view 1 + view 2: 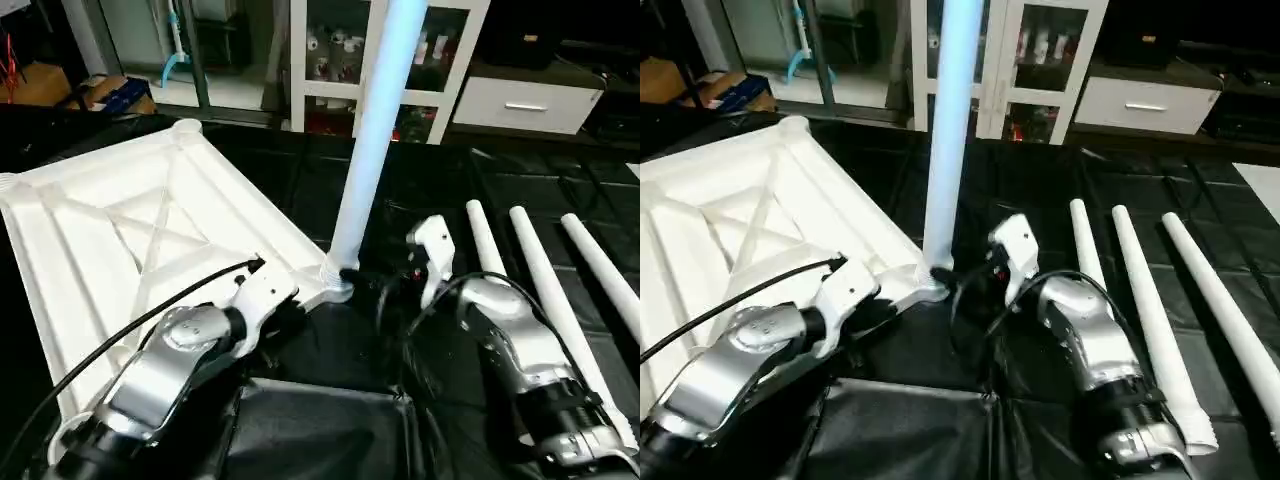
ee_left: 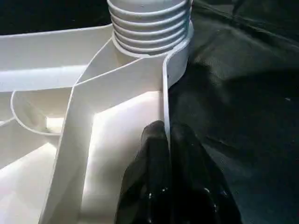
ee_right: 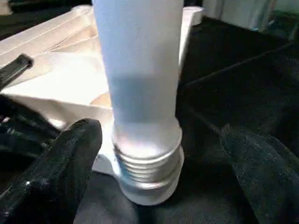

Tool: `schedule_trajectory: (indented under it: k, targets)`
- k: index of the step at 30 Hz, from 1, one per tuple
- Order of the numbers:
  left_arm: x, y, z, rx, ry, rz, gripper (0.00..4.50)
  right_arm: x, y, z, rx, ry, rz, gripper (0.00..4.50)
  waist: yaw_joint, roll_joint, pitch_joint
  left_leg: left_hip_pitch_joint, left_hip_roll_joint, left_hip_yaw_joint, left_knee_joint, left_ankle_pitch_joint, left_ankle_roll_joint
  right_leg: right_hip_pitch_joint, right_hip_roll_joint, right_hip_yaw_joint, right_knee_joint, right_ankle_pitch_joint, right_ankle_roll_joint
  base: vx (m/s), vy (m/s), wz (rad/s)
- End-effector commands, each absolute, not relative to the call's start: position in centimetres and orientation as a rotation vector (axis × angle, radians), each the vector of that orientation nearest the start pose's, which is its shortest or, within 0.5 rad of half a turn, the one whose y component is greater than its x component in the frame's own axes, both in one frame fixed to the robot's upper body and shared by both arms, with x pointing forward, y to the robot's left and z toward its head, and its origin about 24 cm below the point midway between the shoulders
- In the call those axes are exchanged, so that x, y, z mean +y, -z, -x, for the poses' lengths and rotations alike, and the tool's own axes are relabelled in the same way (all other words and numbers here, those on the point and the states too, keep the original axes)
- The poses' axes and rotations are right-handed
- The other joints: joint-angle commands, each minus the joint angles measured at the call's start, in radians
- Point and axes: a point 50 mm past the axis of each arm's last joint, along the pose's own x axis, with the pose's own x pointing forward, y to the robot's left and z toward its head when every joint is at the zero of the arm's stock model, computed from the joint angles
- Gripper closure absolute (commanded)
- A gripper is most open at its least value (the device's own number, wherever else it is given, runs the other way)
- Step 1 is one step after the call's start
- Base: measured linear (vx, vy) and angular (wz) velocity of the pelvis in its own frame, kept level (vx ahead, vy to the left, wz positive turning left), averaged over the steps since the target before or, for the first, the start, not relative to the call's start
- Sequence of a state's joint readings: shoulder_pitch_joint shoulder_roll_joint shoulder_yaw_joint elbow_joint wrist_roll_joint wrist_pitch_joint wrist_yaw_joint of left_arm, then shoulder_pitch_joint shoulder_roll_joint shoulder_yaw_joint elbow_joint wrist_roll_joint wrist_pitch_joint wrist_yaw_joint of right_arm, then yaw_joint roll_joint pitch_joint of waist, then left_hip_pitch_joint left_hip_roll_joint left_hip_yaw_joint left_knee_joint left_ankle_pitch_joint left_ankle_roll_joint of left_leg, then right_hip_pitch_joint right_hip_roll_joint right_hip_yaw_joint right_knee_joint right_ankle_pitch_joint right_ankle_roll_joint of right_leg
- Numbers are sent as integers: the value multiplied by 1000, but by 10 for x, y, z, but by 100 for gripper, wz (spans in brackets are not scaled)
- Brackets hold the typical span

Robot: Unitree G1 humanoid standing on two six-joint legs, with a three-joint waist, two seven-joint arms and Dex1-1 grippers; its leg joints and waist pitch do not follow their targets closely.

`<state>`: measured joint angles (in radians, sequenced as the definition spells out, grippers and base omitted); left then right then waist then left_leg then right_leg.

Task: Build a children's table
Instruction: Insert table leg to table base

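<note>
One leg (image 1: 372,130) stands upright in near corner socket (image 1: 338,285) of upturned table top (image 1: 120,225); thread rings above socket rim, so judge it not fully home. Three spare legs (image 1: 540,290) lie on black cloth, your right. Left tool (image 2: 168,154) clamped on top's edge wall just beside socket; keep that hold (it stops top turning). Right tool (image 3: 154,154) spread wide either side of leg base, not touching. Close square on smooth shaft above thread, keep leg plumb, twist in short turns.

White glass-door cabinet (image 1: 440,60), drawer unit (image 1: 527,104) behind.
</note>
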<state>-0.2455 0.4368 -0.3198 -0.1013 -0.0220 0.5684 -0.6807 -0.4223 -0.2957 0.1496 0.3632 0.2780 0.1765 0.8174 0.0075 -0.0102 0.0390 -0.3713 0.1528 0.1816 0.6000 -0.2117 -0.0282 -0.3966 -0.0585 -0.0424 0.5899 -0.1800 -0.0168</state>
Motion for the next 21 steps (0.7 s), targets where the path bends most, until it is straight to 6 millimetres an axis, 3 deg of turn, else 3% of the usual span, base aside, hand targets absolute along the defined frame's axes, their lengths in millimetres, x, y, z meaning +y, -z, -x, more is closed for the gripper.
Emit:
schedule_trajectory:
  k: [1,6,12,14,16,21]
  targets:
    - [126,-47,-257,487,953,-405,450,-131,-66,-308,181,-992,29,6,6,9,-49,13,81,-30,-77,-151,60,46,-85,47,-53,-94,-260,0,0,0]
    - [125,-49,-252,450,1016,-409,450,-137,-64,-302,220,-1048,60,6,15,8,-47,19,81,-29,-78,-183,40,41,-83,47,-57,-148,-240,0,0,0]
    - [127,-49,-247,455,1053,-429,450,-135,-64,-304,226,-1055,63,6,26,9,-49,20,81,-27,-76,-153,40,40,-82,48,-51,-116,-241,0,0,0]
    - [128,-50,-247,444,1061,-426,450,-135,-64,-304,232,-1062,65,6,26,3,-50,17,80,-28,-76,-146,41,43,-83,47,-50,-110,-242,0,0,0]
    - [129,-51,-247,429,1068,-427,450,-136,-62,-303,244,-1072,69,6,26,7,-51,17,80,-29,-74,-136,43,43,-84,47,-47,-100,-242,0,0,0]
    - [129,-51,-246,424,1089,-429,450,-135,-56,-300,287,-1123,76,6,26,6,-52,17,79,-26,-71,-123,55,44,-83,47,-46,-73,-253,0,0,0]
